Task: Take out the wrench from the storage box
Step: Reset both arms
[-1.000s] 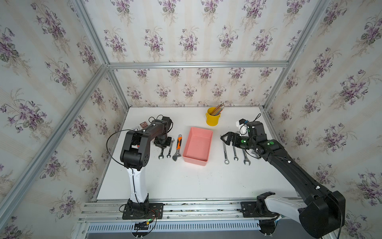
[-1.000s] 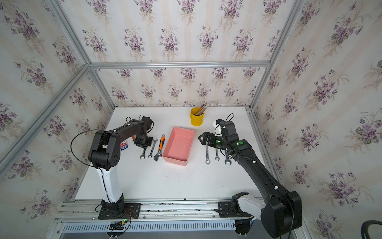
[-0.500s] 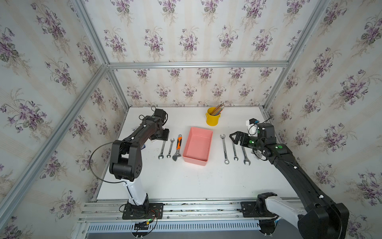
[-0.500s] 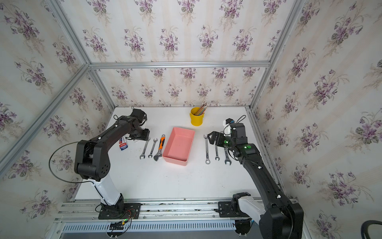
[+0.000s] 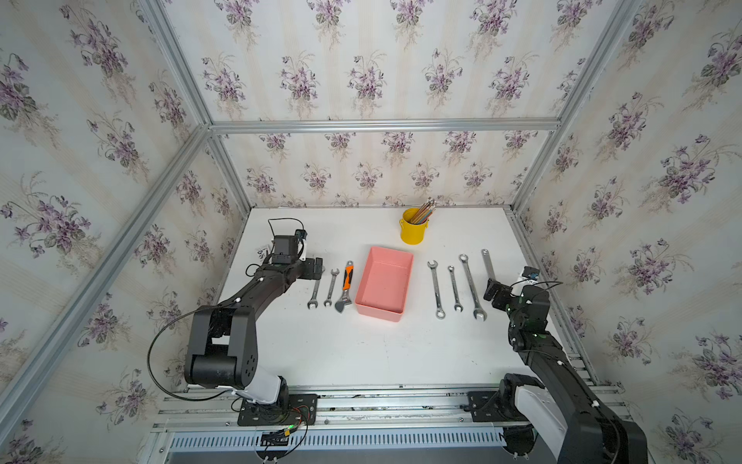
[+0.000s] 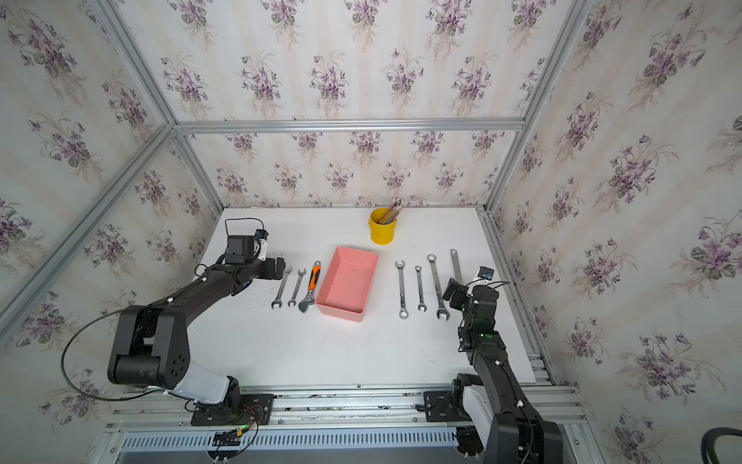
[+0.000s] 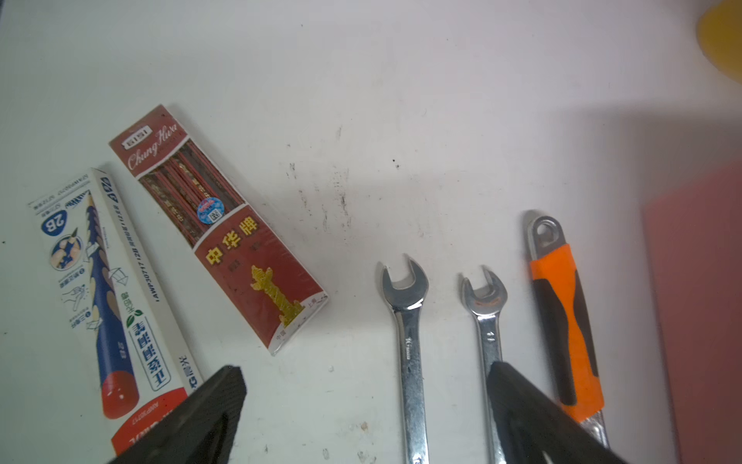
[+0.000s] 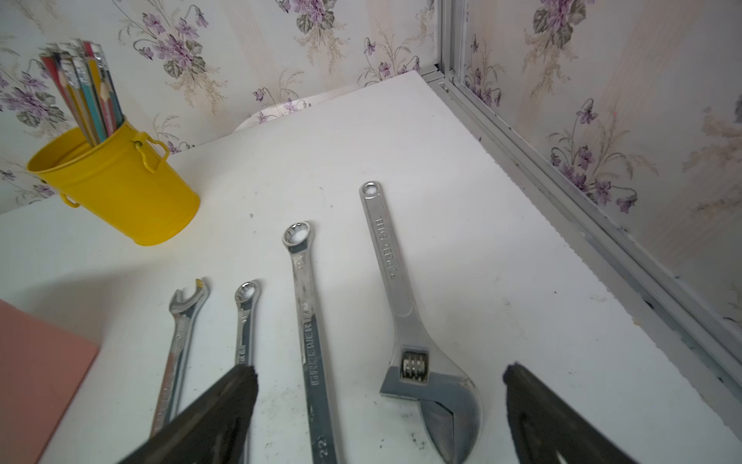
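**Jaws wide on both sides**

The left gripper (image 7: 363,371) stood spread wide, empty, above a silver open-end steel wrench (image 7: 409,341) on the white tabletop (image 7: 401,120). The right gripper (image 8: 377,371) gaped above a silver adjustable wrench (image 8: 405,321). The salmon-pink rectangular plastic storage box (image 5: 383,281) sat between them.
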`<state>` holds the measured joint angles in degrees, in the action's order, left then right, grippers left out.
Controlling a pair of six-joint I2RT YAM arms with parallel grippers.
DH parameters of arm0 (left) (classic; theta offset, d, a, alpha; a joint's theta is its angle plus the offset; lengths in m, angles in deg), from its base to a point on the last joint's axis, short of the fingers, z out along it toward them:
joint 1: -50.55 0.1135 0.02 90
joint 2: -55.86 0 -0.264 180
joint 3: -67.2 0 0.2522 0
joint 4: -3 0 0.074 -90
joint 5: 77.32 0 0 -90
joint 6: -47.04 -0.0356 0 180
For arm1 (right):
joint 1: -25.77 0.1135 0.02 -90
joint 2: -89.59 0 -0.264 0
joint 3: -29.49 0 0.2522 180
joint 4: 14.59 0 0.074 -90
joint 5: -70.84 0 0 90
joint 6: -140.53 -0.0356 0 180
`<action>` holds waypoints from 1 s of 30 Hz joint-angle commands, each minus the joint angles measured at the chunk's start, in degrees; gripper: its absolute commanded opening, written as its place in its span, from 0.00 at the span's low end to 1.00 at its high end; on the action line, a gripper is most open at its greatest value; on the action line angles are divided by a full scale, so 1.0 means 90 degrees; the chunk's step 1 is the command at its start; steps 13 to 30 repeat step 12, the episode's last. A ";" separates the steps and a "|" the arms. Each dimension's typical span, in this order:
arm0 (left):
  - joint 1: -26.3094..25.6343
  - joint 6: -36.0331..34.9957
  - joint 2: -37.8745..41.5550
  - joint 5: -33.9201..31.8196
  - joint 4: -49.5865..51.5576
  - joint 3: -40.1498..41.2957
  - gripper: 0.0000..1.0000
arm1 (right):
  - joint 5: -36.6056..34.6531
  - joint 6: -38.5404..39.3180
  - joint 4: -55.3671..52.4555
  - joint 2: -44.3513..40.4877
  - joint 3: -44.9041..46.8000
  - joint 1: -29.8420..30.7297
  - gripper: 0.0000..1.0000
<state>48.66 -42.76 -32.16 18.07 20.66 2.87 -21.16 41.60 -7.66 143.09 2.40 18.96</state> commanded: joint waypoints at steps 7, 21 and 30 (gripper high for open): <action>0.0015 -0.0501 0.0947 -0.0325 -0.2212 0.1227 0.99 | -0.0278 0.0619 0.3356 0.0906 0.0435 -0.0005 1.00; 0.0054 -0.0535 0.0954 -0.0190 -0.2268 0.1448 0.99 | -0.0062 0.0726 0.3279 0.0860 0.0359 -0.0005 1.00; 0.0054 -0.0535 0.0954 -0.0190 -0.2268 0.1448 0.99 | -0.0062 0.0726 0.3279 0.0860 0.0359 -0.0005 1.00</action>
